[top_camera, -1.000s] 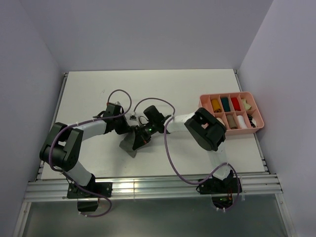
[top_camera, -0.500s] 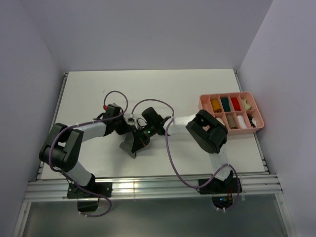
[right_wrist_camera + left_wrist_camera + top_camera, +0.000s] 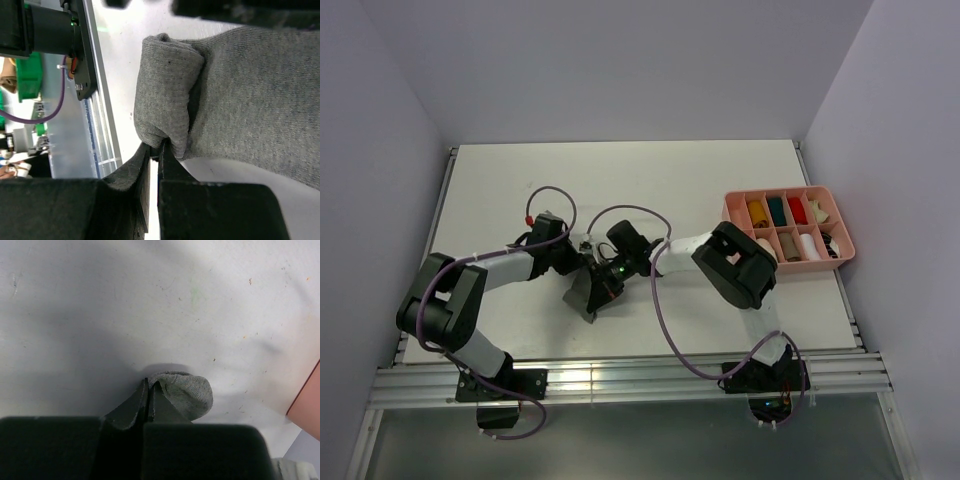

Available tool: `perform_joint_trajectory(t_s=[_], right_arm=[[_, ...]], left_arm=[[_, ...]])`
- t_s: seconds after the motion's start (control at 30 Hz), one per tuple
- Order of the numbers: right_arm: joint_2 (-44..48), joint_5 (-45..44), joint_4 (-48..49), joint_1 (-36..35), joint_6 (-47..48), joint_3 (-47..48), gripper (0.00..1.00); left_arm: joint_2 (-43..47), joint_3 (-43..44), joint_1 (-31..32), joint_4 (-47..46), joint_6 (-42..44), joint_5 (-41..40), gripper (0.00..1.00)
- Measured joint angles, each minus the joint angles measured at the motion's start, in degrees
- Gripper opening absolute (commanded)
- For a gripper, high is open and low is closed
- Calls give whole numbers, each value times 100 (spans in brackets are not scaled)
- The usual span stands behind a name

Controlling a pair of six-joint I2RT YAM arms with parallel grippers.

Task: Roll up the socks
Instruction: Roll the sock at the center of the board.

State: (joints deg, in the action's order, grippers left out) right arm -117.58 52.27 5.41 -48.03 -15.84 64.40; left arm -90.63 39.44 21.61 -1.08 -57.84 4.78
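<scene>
A grey sock [image 3: 588, 296] lies mid-table, partly under both grippers. In the right wrist view the sock [image 3: 250, 90] has a folded-over, rolled end [image 3: 165, 90], and my right gripper [image 3: 156, 150] is shut on the lower edge of that fold. In the left wrist view my left gripper [image 3: 148, 385] is shut, pinching the rim of the sock [image 3: 187, 395], which bulges out to the right of the fingers. From above, the left gripper [image 3: 582, 268] and right gripper [image 3: 606, 284] are side by side over the sock, the right one's tip nearer the near edge.
A pink compartment tray [image 3: 848, 250] with small rolled bundles stands at the right edge of the table; its corner [image 3: 307, 400] shows in the left wrist view. The metal rail [image 3: 100, 125] along the table's near edge lies close to the sock.
Both grippers have barely moved with the sock. Their grips have not changed.
</scene>
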Motion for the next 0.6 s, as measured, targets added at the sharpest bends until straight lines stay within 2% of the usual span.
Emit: perform_joint_trajectory(t_s=[0.1, 0.17, 0.2, 0.5, 0.6], right_arm=[[-87, 48, -42, 2, -116, 92, 0], [-142, 70, -98, 2, -153, 166, 0], [-160, 79, -129, 2, -179, 197, 0], [-192, -83, -317, 11, -273, 374, 0], [-214, -109, -382, 7, -334, 409, 0]], left_arm=[[9, 0, 0, 2, 52, -26, 8], [42, 0, 0, 39, 138, -85, 18], [85, 2, 0, 90, 179, -157, 28], [876, 306, -74, 1097, 636, -1056, 69], [1176, 319, -127, 1443, 590, -1185, 70]])
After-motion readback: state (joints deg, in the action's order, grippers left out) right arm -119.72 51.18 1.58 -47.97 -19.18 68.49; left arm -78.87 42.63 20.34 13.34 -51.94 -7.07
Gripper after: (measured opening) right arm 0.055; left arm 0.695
